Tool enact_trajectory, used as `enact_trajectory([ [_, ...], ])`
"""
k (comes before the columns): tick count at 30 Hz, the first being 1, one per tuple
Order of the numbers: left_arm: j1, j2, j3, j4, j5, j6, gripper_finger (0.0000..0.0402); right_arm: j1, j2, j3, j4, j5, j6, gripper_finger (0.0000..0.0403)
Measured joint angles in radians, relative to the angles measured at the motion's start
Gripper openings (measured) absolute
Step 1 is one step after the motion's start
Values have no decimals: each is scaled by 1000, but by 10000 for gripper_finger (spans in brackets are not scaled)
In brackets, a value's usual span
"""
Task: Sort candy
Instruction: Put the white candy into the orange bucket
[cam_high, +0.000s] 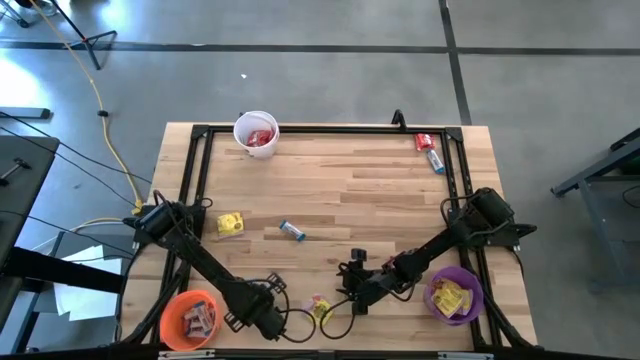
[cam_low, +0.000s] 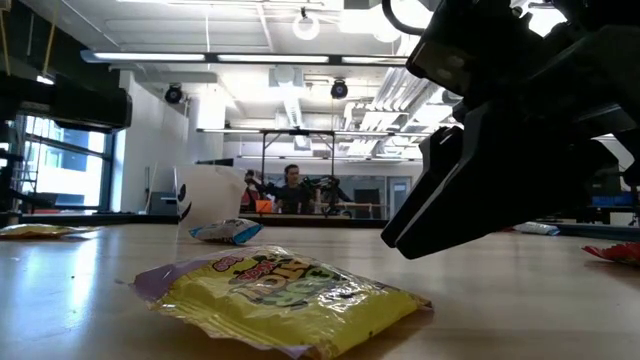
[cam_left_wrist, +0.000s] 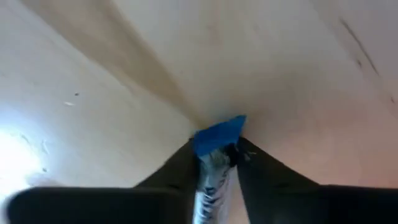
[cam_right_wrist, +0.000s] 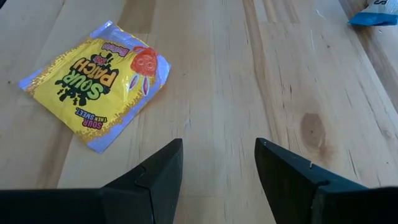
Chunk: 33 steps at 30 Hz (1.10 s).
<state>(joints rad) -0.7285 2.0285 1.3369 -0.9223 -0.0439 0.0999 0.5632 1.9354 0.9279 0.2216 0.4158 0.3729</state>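
Note:
My left gripper (cam_high: 278, 322) is near the table's front edge, beside the orange cup (cam_high: 190, 318), and is shut on a slim blue-and-white bar (cam_left_wrist: 217, 134). My right gripper (cam_right_wrist: 219, 155) is open and empty, low over the table, also seen in the high view (cam_high: 342, 288). A yellow packet (cam_right_wrist: 99, 78) lies flat on the wood just ahead of it and to one side, also in the high view (cam_high: 320, 308) and the low view (cam_low: 280, 295). Loose candies lie flat on the table: a yellow packet (cam_high: 230, 224), a blue bar (cam_high: 292, 231), and a red and a blue one (cam_high: 431, 150). My left gripper pinches the blue-and-white bar between its two fingers (cam_left_wrist: 180, 168). The fingers lie along the bar. Its blue end (cam_left_wrist: 224, 129) sticks out past the fingertips, close over the tabletop. Whether that end touches the wood I cannot tell.
The orange cup holds several candies. A purple cup (cam_high: 455, 295) at the front right holds yellow packets. A white cup (cam_high: 256, 133) at the far edge holds red ones. A black frame (cam_high: 330, 128) runs around the table top. People show far off in the room behind.

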Motion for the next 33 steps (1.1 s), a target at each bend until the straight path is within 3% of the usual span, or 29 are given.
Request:
enact_trajectory([
  [6,0,-2,0,-6,16,26,9,0,0,0,0,0,0,196],
  [13,1,-42,11,-43,-15,0,13,0,0,0,0,0,0,196],
  [20,-36,-114,170,-204,-96,-104,8,0,0,0,0,0,0,196],
  [26,-108,-202,304,-275,-89,-340,8,0,0,0,-1,0,-1,196],
  [33,-231,-312,330,-361,-50,-798,7,0,0,0,0,0,-12,196],
])
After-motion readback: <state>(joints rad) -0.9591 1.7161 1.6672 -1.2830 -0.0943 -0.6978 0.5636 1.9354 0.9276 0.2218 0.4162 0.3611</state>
